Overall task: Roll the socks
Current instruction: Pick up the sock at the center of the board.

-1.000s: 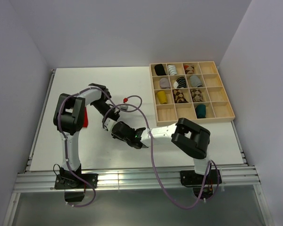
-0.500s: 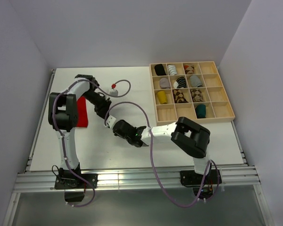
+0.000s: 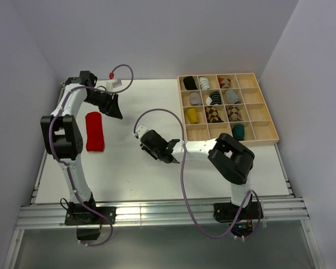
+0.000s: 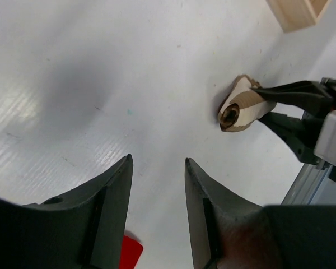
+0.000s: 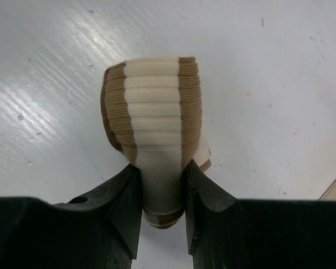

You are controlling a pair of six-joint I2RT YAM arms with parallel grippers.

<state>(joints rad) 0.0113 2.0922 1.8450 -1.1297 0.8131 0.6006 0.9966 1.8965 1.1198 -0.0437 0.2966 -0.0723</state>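
Observation:
My right gripper (image 5: 161, 168) is shut on the rolled brown-and-cream striped sock (image 5: 157, 106), which pokes out past the fingertips just above the table. The left wrist view shows the same roll (image 4: 242, 107) end-on between the right fingers (image 4: 285, 92). The plain red sock (image 3: 94, 131) lies flat and lengthwise at the table's left; one corner of it (image 4: 129, 255) shows under my left gripper (image 4: 157, 159). That left gripper (image 3: 116, 112) hangs open and holds nothing, behind and right of the red sock. A dark teal sock (image 3: 238, 132) sits in the tray.
A wooden compartment tray (image 3: 266, 132) at the back right holds several sock bundles. Purple cables loop over both arms, one arching above the right gripper (image 3: 148, 140). The table's left rail (image 3: 47, 151) runs close to the red sock.
My left arm has swung up and back to the far left, uncovering the red sock, and its jaws have narrowed a little. The right gripper has shifted slightly back-right with the striped roll.

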